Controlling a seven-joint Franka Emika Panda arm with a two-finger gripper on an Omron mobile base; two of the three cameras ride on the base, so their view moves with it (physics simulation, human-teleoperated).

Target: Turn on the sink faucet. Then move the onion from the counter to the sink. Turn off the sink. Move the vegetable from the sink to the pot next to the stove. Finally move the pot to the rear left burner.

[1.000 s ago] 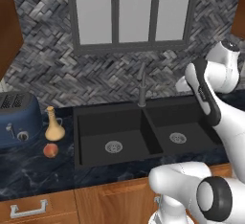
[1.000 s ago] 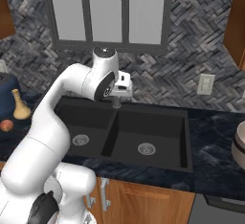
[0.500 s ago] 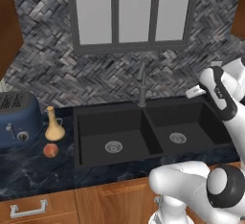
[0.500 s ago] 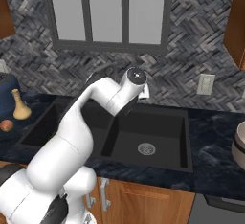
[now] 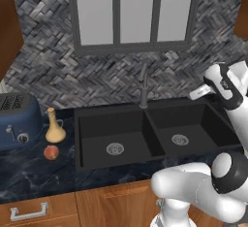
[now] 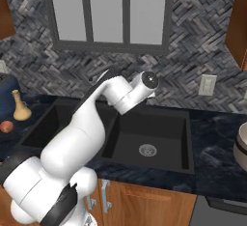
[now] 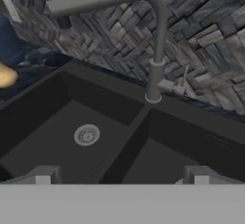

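kitchen | sink [image 5: 145, 138], toaster [image 5: 17, 119], probably drawers below

1. sink [image 5: 92, 124] set in counter [image 5: 29, 172], faucet [image 5: 143, 86] behind the divider between the two basins.
2. left of sink on counter: onion [image 5: 51, 152], vase [image 5: 54, 126] just behind it (apart), toaster [image 5: 18, 119] further left.
3. pot [image 6: 240, 145] on counter, well right of sink.

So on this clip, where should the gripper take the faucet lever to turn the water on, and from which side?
Probably at the free tip of the short angled lever, which sticks out from the base of the sink faucet on the side away from the spout's reach. Coming in from the sink side, with the open gripper straddling the thin lever, looks cleanest, since the backsplash sits close behind.
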